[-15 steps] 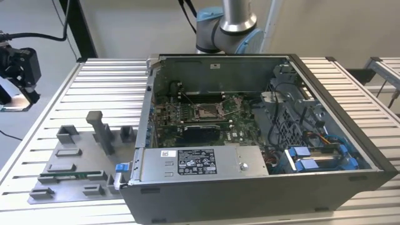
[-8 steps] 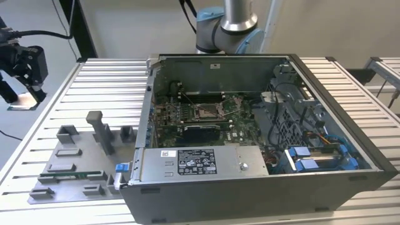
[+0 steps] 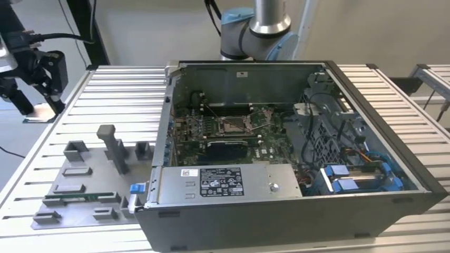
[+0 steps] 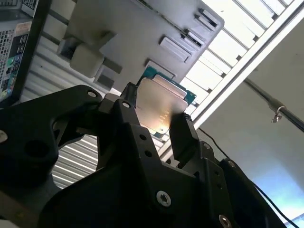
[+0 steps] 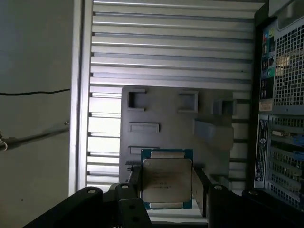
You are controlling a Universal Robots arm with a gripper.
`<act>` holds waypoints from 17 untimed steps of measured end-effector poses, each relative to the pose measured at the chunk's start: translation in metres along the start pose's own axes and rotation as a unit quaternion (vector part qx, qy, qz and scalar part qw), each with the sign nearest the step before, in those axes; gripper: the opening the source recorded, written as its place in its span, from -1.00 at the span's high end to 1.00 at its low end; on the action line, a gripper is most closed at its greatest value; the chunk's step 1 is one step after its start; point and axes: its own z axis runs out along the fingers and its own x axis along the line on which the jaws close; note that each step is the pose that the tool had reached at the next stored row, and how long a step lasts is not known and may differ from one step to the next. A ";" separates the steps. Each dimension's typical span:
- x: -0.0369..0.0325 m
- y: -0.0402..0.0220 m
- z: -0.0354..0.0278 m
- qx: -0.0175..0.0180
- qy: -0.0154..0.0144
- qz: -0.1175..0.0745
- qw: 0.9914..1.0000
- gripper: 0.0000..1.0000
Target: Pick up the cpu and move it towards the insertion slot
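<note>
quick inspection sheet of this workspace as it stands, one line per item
surface: ribbed silver metal table, carrying an open grey computer case and a grey plastic fixture plate
job's things: flat square silvery cpu chip held in the air; square silver-framed processor socket in the case, looks empty
clutter: thin green memory stick on the plate
pincer: black pincer shut on the chip's edges
cables: black cable at the exterior view's left; coloured wires in the case
surroundings: arm base behind the case; pale wall
</note>
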 end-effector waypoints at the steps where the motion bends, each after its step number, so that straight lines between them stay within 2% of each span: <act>1: -0.0029 -0.0001 0.0000 0.000 0.000 0.000 1.000 1.00; 17: -0.0604 -0.0015 0.0002 -0.006 0.000 -0.003 1.000 1.00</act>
